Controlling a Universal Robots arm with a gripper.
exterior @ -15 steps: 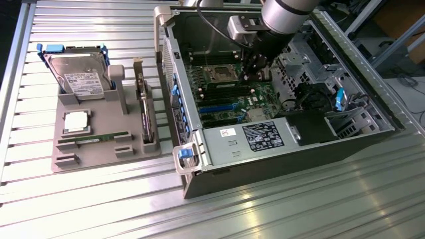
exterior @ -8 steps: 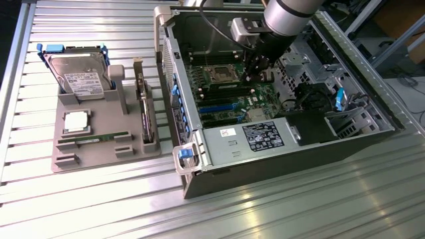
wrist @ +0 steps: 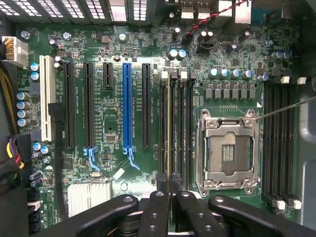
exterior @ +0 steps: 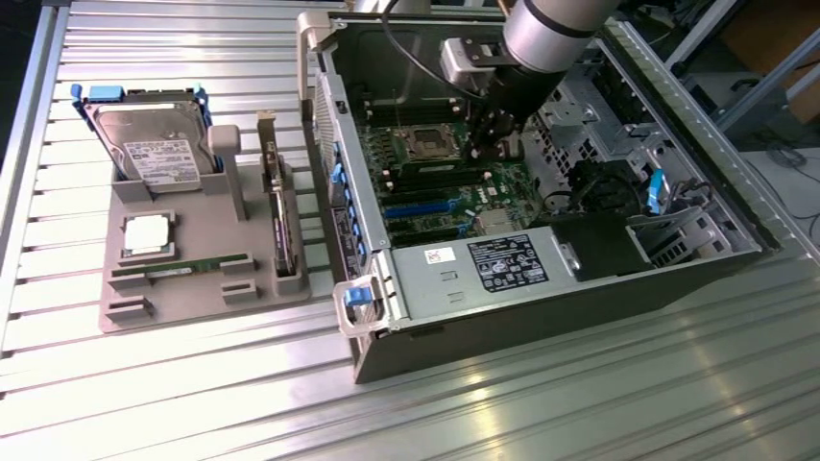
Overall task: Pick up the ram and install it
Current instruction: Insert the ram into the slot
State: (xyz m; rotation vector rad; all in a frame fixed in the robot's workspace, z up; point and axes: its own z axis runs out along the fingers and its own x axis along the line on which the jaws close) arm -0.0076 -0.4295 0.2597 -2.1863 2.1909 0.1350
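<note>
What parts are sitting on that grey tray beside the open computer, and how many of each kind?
On the grey tray:
Hard drive: 1
Square silver processor chip: 1
Green ram stick: 1
Dark expansion card: 1
Total: 4

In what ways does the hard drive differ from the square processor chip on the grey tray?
The hard drive stands propped in a holder, while the processor chip lies flat. The hard drive is larger and rectangular; the processor chip is smaller and square. The hard drive carries a white label, but the processor chip shows a plain silver top. Both sit on the grey tray, outside the computer case.
</note>
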